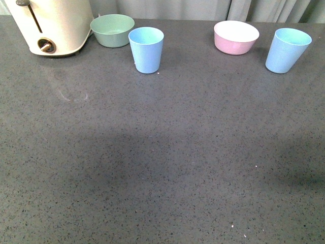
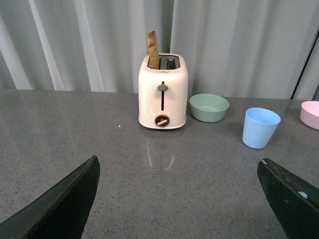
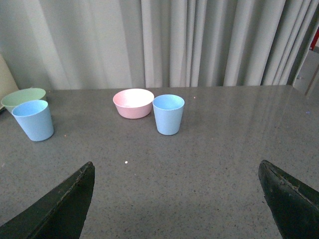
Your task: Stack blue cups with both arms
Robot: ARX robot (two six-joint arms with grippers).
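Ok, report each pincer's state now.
Left pincer: open, holding nothing.
Right pincer: open, holding nothing.

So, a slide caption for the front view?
Two blue cups stand apart, unstacked, beside a green bowl, pink bowl and toaster.

Dark speckled grey countertop (image 1: 162,168); pale pleated curtain (image 3: 199,40) behind.

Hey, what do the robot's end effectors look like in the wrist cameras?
The left end effector and right end effector each show only two matte black, wedge-shaped fingers tapering to blunt tips. No cables or arm links are in view.
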